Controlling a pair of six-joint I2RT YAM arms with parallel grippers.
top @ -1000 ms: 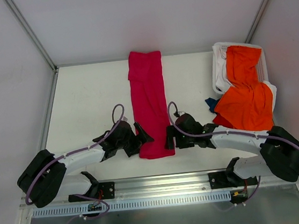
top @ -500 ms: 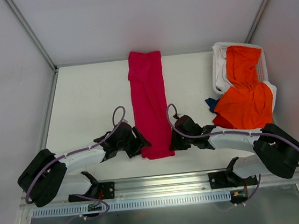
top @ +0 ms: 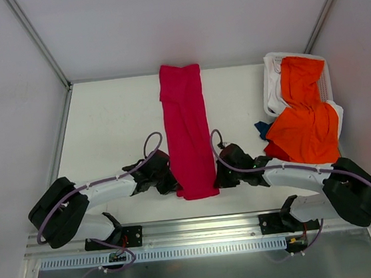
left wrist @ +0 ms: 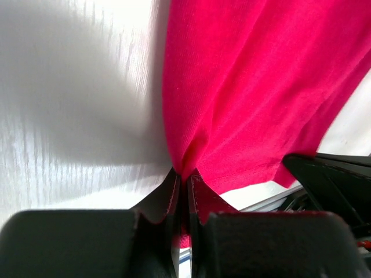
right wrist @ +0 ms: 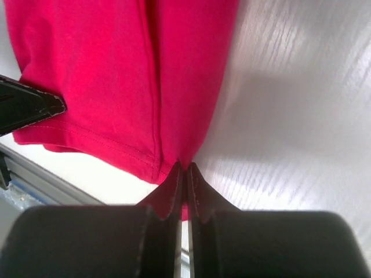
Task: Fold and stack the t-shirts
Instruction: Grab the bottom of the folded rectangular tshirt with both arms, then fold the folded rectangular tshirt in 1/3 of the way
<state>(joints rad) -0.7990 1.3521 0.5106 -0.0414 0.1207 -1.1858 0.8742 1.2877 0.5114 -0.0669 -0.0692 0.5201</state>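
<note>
Top view: the red shirt (top: 186,135) lies on the table (top: 110,121) folded lengthwise into a narrow strip, so shirt one looks about half done with crosswise folds left. The orange shirt (top: 304,125) sits unfolded over a white basket (top: 269,79), well right of the red shirt, and nothing is stacked. Left wrist view: the left gripper (left wrist: 184,184) pinches the red shirt's near left corner, fingers closed on cloth; right wrist view: the right gripper (right wrist: 185,174) pinches its near right corner likewise; no brand, label or writing readable anywhere.
</note>
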